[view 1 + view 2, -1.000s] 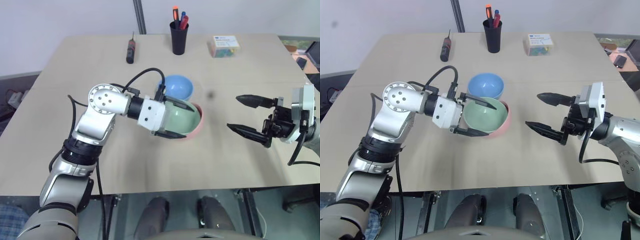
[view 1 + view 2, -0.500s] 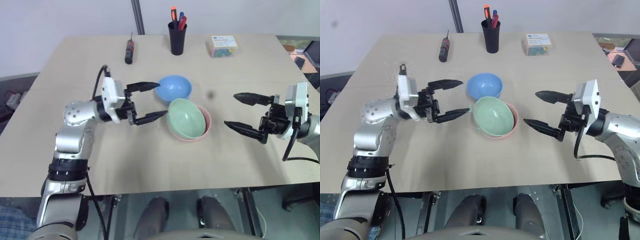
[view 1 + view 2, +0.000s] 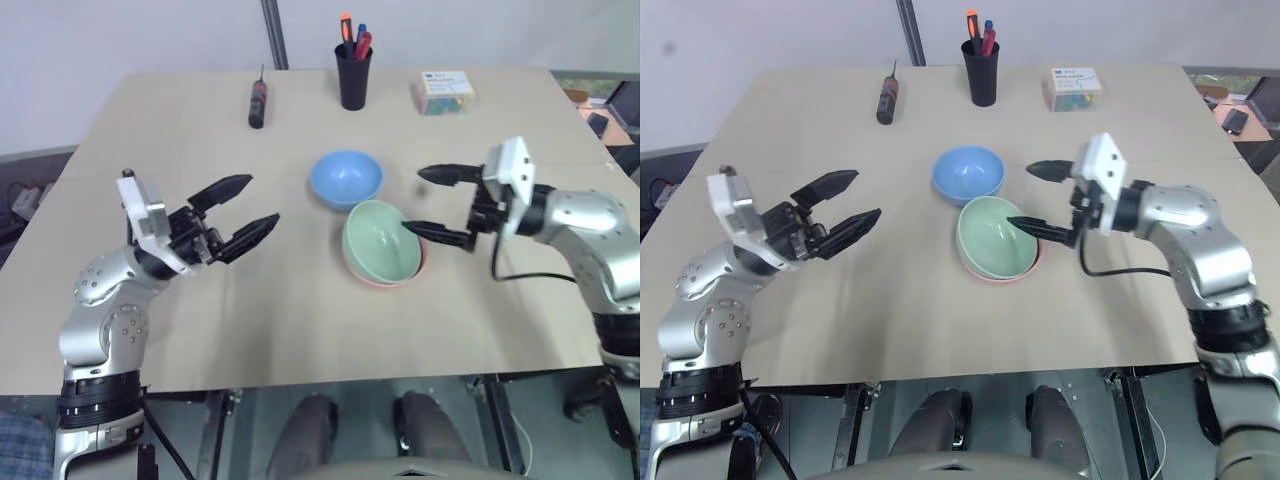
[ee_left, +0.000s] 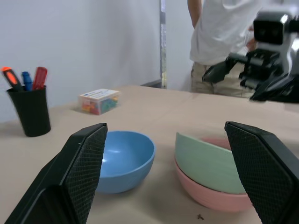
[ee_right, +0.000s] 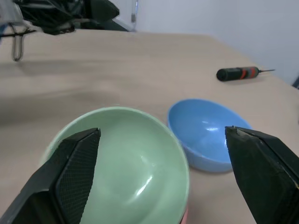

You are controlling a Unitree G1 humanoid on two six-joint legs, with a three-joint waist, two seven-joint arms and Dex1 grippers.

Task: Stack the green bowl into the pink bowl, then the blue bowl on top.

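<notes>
Right gripper (image 3: 432, 203) gapes wide, empty, near the blue bowl (image 3: 346, 179): probably light, slick plastic; pinch its rim.

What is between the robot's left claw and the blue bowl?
Nothing: in the left eye view, just bare table lies between the open left gripper and the blue bowl.
</notes>
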